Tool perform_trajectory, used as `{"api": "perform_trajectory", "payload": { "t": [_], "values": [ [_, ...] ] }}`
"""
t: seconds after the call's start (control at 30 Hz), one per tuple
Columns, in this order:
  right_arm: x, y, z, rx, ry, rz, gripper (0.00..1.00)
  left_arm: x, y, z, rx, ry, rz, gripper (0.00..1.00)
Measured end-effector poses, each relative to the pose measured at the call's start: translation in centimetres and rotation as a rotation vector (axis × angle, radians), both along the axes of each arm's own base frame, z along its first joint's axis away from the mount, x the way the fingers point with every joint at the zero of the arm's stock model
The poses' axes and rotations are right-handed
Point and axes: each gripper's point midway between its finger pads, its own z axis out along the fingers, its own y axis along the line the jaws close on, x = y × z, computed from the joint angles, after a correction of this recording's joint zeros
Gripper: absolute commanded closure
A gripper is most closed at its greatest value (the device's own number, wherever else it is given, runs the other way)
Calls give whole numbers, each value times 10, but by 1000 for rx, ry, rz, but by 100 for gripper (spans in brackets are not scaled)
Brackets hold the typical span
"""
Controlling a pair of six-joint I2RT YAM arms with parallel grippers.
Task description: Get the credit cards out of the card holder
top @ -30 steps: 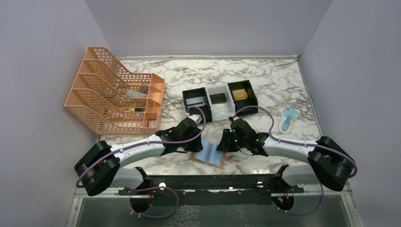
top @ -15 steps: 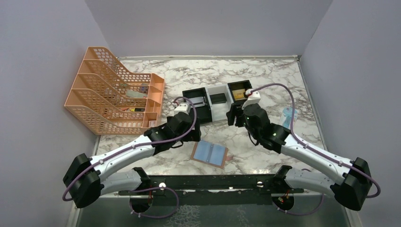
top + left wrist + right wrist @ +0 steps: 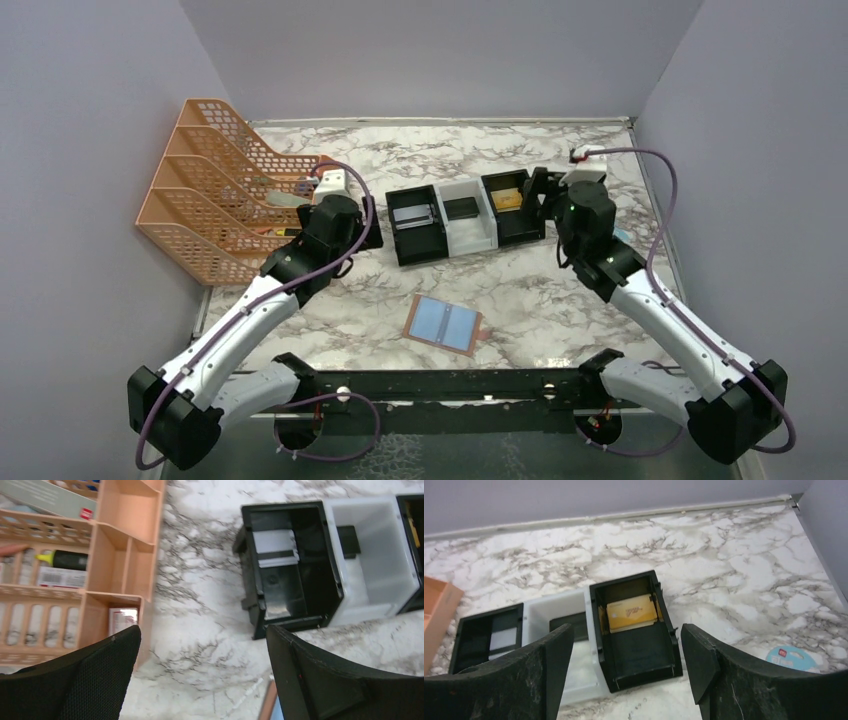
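Only a thin brown edge of the card holder (image 3: 268, 706) is caught at the bottom of the left wrist view, and it is not seen at all from the right wrist. A round blue-and-white packet (image 3: 791, 656) is partly hidden behind the gripper finger at the lower right of the right wrist view and is largely hidden behind the right arm in the top view. What is printed on it cannot be read.

In the top view the card holder (image 3: 444, 324) is seen lying opened flat on the marble-patterned tabletop (image 3: 560, 290), lower centre of the frame. Its smooth light-blue lining is turned up and framed by a tan-brown leather border. Its long axis is laid from left to lower right, with the fold crease across the middle.

A silver-grey card (image 3: 274, 547) is propped in the left black compartment of the black-and-white three-compartment tray (image 3: 475, 240). A black card (image 3: 348, 534) is seen in the white middle compartment and a gold card (image 3: 631, 612) in the right black one.

An orange mesh file rack (image 3: 200, 215) is placed at the upper left.

The left tool (image 3: 202, 630) is spread wide with nothing gripped. The right tool (image 3: 626, 627) is likewise released, its textured black fingers held apart above the tray.
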Motion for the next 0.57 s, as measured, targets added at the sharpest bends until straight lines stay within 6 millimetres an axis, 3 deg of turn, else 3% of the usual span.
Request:
{"api": "perform_trajectory", "payload": {
  "t": [0.07,0.1,0.2,0.43,0.57],
  "values": [
    [11,-11,12,15,-9,-22,16,6,16,9,17,-8,43,1],
    [13,-10,18,19,-13,-12,7,9,24,14,24,-13,66,1],
    [17,6,44,31,-40,68,4,18,44,39,31,-48,129,1],
    [15,22,95,60,-109,160,3,13,56,95,-7,-164,161,1],
    [14,21,100,50,-122,162,2,9,59,115,-29,-206,164,1]
  ]
}}
